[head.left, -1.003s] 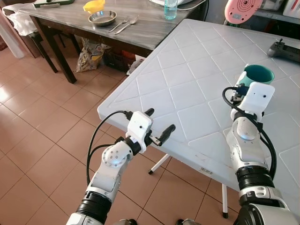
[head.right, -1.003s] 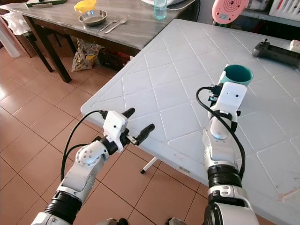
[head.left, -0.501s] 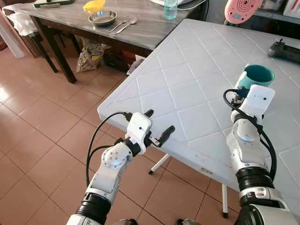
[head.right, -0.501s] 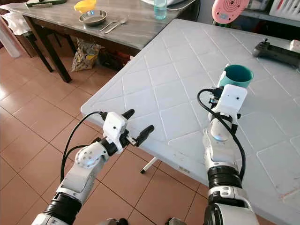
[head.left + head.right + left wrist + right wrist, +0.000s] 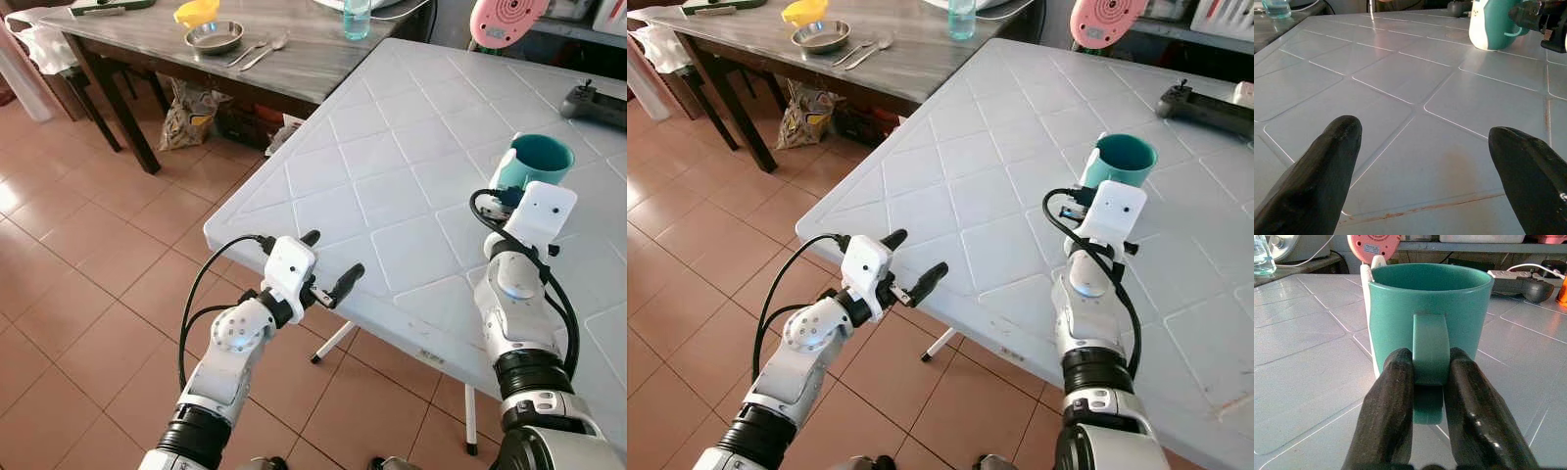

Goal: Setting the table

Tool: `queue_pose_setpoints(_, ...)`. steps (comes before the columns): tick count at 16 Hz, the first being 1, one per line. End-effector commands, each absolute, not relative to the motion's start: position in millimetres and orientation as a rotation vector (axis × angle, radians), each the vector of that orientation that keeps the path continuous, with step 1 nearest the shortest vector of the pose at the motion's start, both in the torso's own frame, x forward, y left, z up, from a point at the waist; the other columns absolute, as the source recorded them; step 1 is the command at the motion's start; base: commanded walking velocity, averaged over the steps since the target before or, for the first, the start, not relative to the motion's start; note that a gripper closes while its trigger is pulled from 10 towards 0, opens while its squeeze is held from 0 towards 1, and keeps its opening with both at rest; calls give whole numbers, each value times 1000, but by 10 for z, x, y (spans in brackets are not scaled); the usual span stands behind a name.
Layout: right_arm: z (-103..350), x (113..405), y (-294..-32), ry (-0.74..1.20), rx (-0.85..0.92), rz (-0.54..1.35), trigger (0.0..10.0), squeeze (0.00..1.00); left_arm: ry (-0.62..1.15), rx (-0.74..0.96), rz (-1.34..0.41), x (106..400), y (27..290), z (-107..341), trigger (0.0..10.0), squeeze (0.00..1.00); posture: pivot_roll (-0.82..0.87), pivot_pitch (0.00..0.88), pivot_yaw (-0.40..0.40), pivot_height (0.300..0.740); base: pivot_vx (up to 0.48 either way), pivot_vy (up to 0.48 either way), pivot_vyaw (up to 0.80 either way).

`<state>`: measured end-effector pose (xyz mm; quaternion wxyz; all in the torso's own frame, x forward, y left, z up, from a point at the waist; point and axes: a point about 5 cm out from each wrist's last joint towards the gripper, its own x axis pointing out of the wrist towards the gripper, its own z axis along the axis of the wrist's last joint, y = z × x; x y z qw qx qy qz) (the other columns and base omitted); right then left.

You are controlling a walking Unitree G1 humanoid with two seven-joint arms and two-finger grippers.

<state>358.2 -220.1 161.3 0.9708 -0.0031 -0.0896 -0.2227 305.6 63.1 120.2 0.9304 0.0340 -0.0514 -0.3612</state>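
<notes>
Right gripper (image 5: 1422, 396) pinching the handle of the teal mug (image 5: 534, 160), which stands upright on the white table (image 5: 392, 196).

Left gripper (image 5: 328, 264) hovers at the near table edge, fingers spread, holding nothing. Risk: the grip is on the thin handle only, so the mug could swing or tip if lifted fast. Plenty of bare tabletop to the left of the mug; a controller (image 5: 593, 103) lies beyond it, well apart. Near edge is close to the left gripper.
</notes>
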Motion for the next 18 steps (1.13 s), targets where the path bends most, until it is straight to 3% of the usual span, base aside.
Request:
queue_pose_setpoints(1, 1623, 3591, -2196, -186, -4, -448, 0, 0, -103, 86, -741, 3037, 640, 1197, 10000, 0, 78, 172, 78, 740, 0, 0, 0)
queue_pose_setpoints(10, 1688, 3586, -2195, -222, -37, -437, 0, 0, -102, 81, -742, 3030, 609, 1184, 10000, 0, 67, 162, 68, 740, 0, 0, 0)
queue_pose_setpoints(18, 1654, 2921, -2053, -311, -159, -336, 0, 0, -189, 63, -654, 3178, 610, 1344, 10000, 0, 11, 109, 47, 740, 0, 0, 0)
